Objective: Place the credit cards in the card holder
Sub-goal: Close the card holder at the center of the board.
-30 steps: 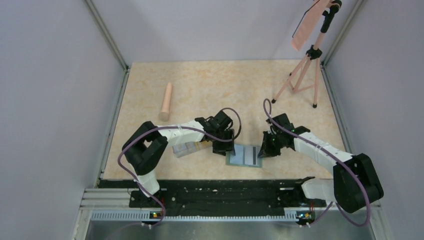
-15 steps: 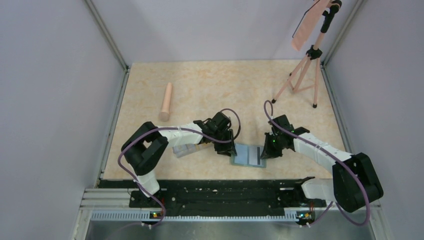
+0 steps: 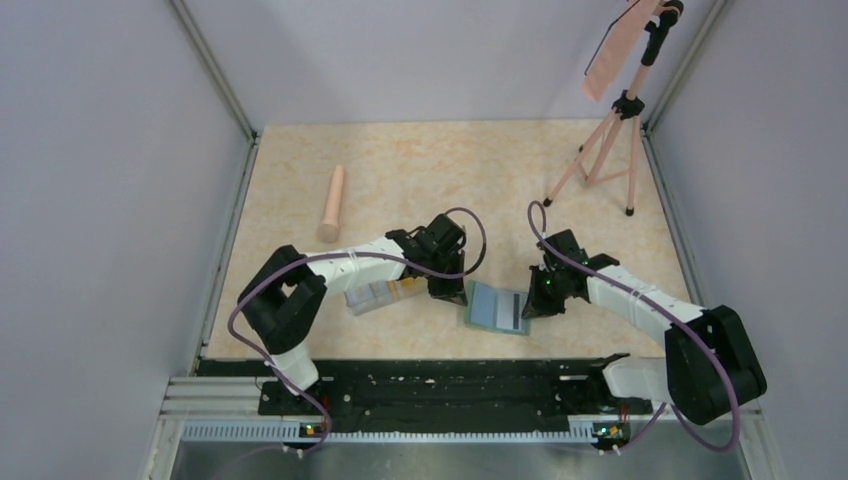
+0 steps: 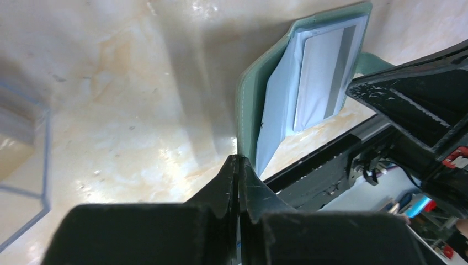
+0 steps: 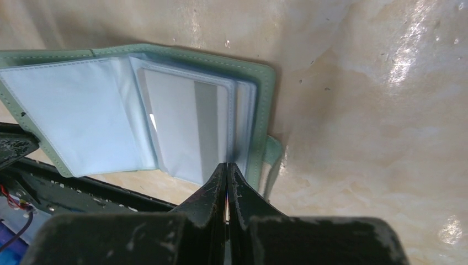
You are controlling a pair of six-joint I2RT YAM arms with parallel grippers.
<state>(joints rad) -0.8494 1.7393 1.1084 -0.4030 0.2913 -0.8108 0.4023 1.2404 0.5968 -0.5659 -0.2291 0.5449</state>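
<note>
While the card holder (image 3: 495,308) lies spread open on the tabletop (image 3: 420,170) near the front edge, btwn the two arms, the job looks part done at best. One pale card (image 5: 185,124) w/ a grey stripe sits in one of the see-through pocket pages (image 5: 83,116), and more cards (image 3: 400,291) show in the clear box (image 3: 365,300) just left of the holder. The left tool (image 4: 238,163) has its fingers pressed together, tips right at the holder's green left edge; can't tell if they pinch that edge or only touch it. The right tool (image 5: 226,167) is likewise closed up, tips down on the pocket pages by the holder's right edge, beside the snap tab (image 5: 271,159). It looks to be pinning the pages flat, tho whether anything thin is caught btwn its fingers isn't clear. Step in hand, as I judge it: steady the holder & lift its left cover. To do it well, press lightly w/ the right tool, enough to hold the pages open but not to skid the holder. For the next card, the left tool must open before the box, take one card by a short edge, approx. flat, & feed it along the pocket slot, not across it. Risk: pages flop shut, or the holder slides off toward the front.
</note>
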